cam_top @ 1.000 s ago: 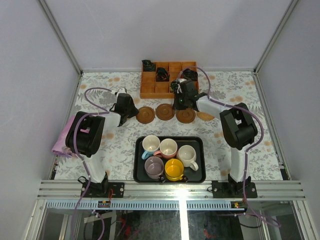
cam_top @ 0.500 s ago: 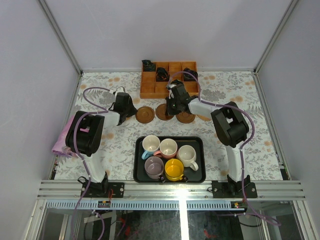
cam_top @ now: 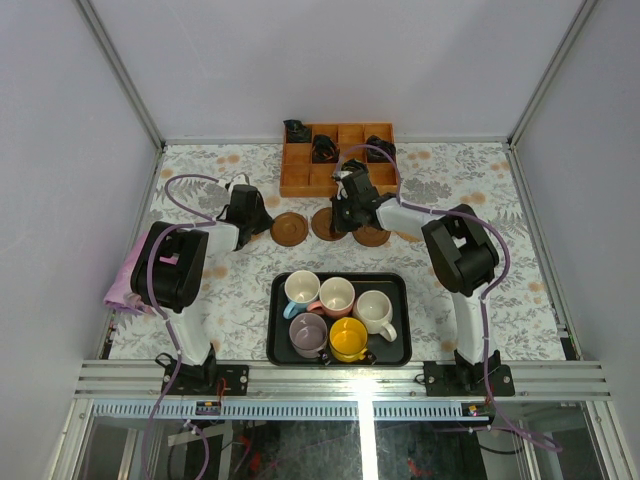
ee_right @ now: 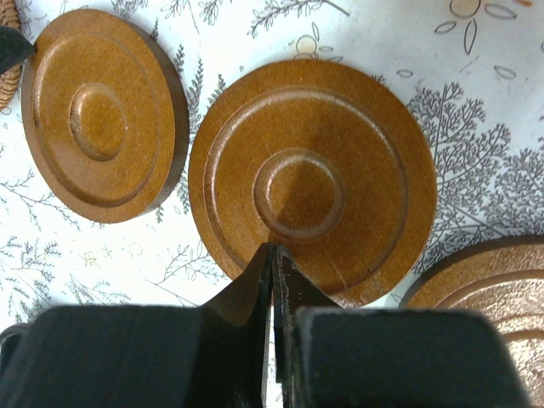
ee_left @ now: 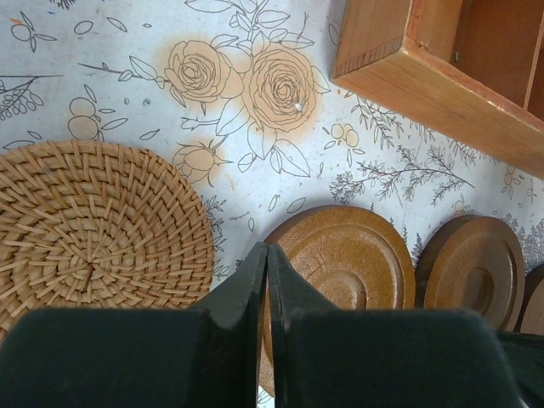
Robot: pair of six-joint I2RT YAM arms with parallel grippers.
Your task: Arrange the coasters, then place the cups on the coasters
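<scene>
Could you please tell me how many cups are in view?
5, all in the black tray: light blue cup back left, pink cup back middle, cream cup right, mauve cup front left, yellow cup front middle. None appears hidden.

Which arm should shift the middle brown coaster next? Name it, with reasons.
Right. The right fingers, shut, hang over the middle coaster; the left fingers are at the left brown coaster.
</scene>
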